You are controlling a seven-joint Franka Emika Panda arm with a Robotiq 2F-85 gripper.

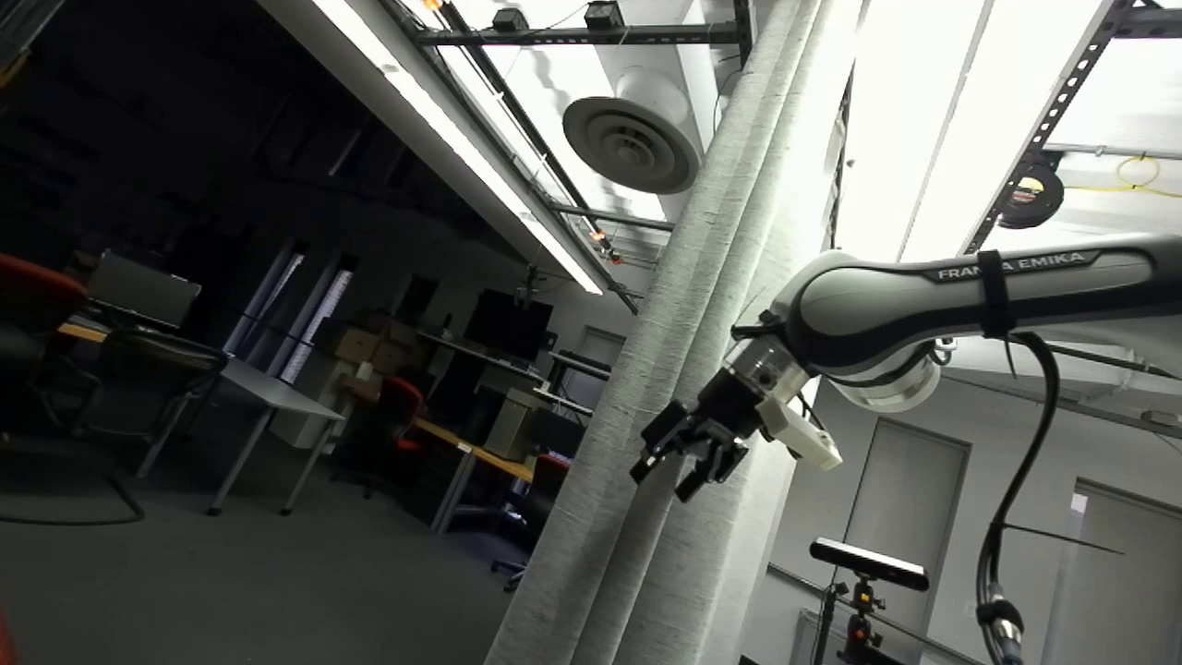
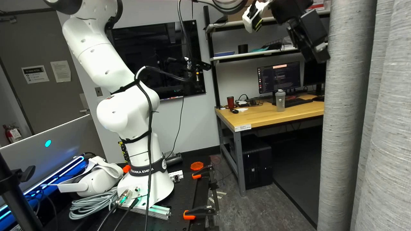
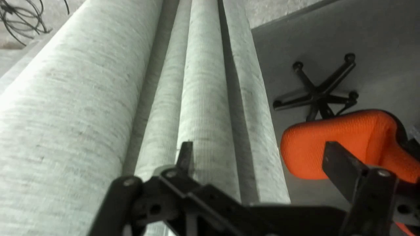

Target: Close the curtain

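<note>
The curtain is a tall pale grey pleated fabric. In an exterior view the curtain (image 1: 711, 231) runs from the ceiling down behind the gripper. Its folds also fill the right side of an exterior view (image 2: 345, 134). In the wrist view the curtain (image 3: 208, 98) covers the left and middle, with its free edge right of centre. My gripper (image 1: 662, 482) is open at the curtain; it also shows at the top of an exterior view (image 2: 321, 53). In the wrist view the gripper's (image 3: 259, 146) left finger overlaps a fold and the right finger lies past the free edge. Contact cannot be told.
An orange chair (image 3: 311, 154) stands beyond the curtain's edge. A wooden desk (image 2: 273, 114) with monitors and a shelf is behind the arm. A camera on a stand (image 1: 868, 563) is below the arm. A light strip (image 1: 462, 120) runs overhead.
</note>
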